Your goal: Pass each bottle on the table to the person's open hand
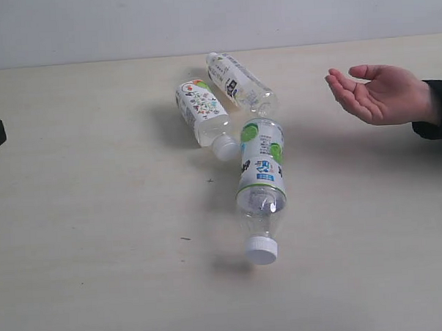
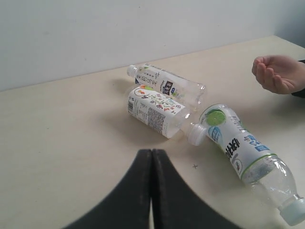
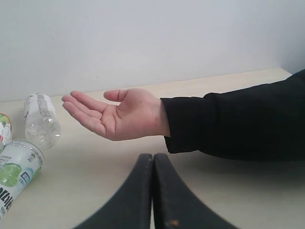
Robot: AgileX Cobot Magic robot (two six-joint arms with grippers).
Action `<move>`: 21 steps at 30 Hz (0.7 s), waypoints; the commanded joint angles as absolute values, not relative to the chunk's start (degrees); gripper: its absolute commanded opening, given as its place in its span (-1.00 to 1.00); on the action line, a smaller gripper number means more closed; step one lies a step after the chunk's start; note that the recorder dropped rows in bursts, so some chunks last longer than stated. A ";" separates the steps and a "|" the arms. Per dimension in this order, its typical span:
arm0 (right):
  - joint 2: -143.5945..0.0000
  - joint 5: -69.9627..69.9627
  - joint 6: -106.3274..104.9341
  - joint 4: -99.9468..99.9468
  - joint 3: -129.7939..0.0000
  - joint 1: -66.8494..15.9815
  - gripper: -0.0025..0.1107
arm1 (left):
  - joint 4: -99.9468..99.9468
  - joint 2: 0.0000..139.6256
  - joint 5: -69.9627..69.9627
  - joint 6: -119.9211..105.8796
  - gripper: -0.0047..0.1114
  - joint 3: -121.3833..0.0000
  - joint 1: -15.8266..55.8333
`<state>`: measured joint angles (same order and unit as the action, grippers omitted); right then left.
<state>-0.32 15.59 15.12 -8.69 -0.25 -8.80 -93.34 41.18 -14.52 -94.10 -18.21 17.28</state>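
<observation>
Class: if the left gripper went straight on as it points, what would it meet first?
Probably the doodle-labelled bottle, lying straight ahead of the shut left gripper; its height is unclear.

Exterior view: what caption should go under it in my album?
Three bottles lie on the table near an open hand.

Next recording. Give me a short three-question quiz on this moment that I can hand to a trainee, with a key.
1. How many bottles lie on the table?
2. True or false: the person's open hand already holds a bottle.
3. The left tool and the right tool are: A) both open; B) both shut, holding nothing; C) one shut on a bottle.

Key
1. Three: the text-labelled bottle, the doodle-labelled bottle and the green-and-white labelled bottle.
2. False; the palm is bare.
3. B.
</observation>
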 commanded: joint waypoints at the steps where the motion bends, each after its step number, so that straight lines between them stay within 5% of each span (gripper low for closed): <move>1: 0.00 15.11 15.15 -8.92 0.00 -8.99 -0.96 | -93.50 40.81 -14.68 -94.11 -0.92 -18.02 17.10; 21: 0.00 15.11 15.15 -8.92 0.00 -8.99 -0.96 | -98.03 49.03 -20.71 -94.26 -0.92 -33.45 17.10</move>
<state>-0.32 15.59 15.12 -8.69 -0.25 -8.80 -97.13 45.83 -20.46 -94.10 -30.33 17.28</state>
